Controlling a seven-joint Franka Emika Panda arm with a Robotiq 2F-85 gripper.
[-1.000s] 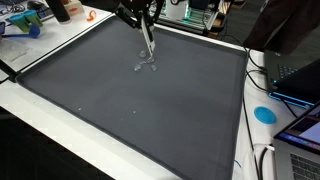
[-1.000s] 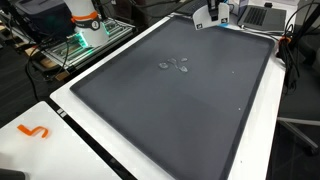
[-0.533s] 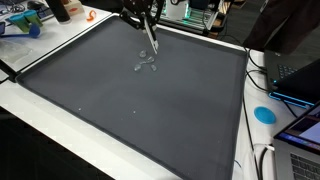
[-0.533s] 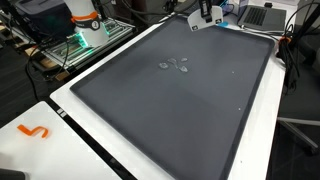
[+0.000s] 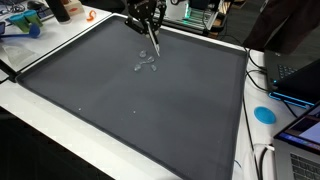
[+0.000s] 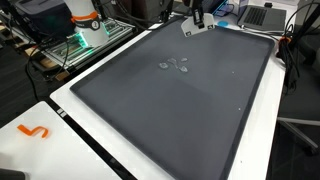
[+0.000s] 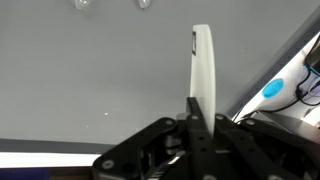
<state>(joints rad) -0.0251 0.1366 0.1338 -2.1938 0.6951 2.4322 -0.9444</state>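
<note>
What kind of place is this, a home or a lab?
Most likely a lab or workshop: a large dark mat covers a white table, laptops and cables crowd its edge, and the claw holds a flat white piece.

The mat (image 5: 130,100) lies on the worktop (image 5: 40,118) and covers most of it. Small pieces (image 5: 146,66) sit clustered on the mat, toward its far edge. The flat white piece, held between the jaws of the gripper (image 5: 148,24), hangs over the mat, just beyond the cluster. A disc (image 5: 264,114) lies on the worktop beside the mat, and a hook (image 6: 35,131) lies off the mat's corner.
</note>
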